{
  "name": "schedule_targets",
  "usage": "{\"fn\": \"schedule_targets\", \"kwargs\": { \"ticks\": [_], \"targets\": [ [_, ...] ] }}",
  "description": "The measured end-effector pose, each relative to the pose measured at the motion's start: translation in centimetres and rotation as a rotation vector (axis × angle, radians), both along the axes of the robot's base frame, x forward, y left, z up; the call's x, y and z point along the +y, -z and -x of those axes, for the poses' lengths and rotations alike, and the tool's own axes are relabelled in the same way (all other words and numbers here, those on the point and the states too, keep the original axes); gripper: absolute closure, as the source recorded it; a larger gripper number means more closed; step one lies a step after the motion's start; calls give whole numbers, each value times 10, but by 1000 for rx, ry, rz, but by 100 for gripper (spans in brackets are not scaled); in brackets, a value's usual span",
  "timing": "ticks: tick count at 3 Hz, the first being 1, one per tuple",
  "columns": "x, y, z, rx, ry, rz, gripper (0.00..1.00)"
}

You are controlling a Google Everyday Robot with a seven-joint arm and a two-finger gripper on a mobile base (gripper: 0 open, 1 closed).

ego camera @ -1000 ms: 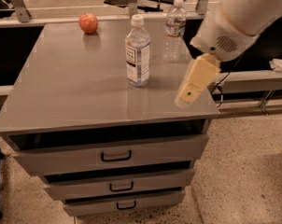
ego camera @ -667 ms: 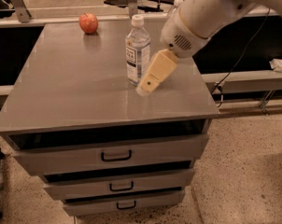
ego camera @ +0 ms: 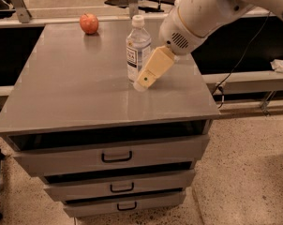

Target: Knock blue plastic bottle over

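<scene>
Bottle (ego camera: 137,46) stands upright on the surface (ego camera: 71,93), just behind the fingers (ego camera: 156,64). The gripper (ego camera: 142,83) slants down beside its base, fingers wide open and holding nothing, apparently set to shove, since toppling needs no grip.

Standing here, I can read no word, brand or number anywhere. The one thing bearing print is the blue plastic bottle (ego camera: 137,50), just above the middle of the frame. Its white label has dark marks, perhaps a block of small type down the left edge, but none of it can be made out. The gripper (ego camera: 142,83) sits at the bottle's lower right, at frame centre.
</scene>
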State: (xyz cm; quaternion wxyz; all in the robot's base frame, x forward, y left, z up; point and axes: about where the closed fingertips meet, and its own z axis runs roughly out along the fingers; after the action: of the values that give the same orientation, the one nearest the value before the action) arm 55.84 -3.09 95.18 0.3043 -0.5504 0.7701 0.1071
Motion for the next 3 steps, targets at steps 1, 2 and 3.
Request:
{"fn": "schedule_targets", "kwargs": {
  "ticks": [1,2,3],
  "targets": [
    [-6,3,1,-1,-6,-68,0],
    [-5,9,-15,-35,-27,-213,0],
    [3,17,-46,-71,-76,-396,0]
  ]
}}
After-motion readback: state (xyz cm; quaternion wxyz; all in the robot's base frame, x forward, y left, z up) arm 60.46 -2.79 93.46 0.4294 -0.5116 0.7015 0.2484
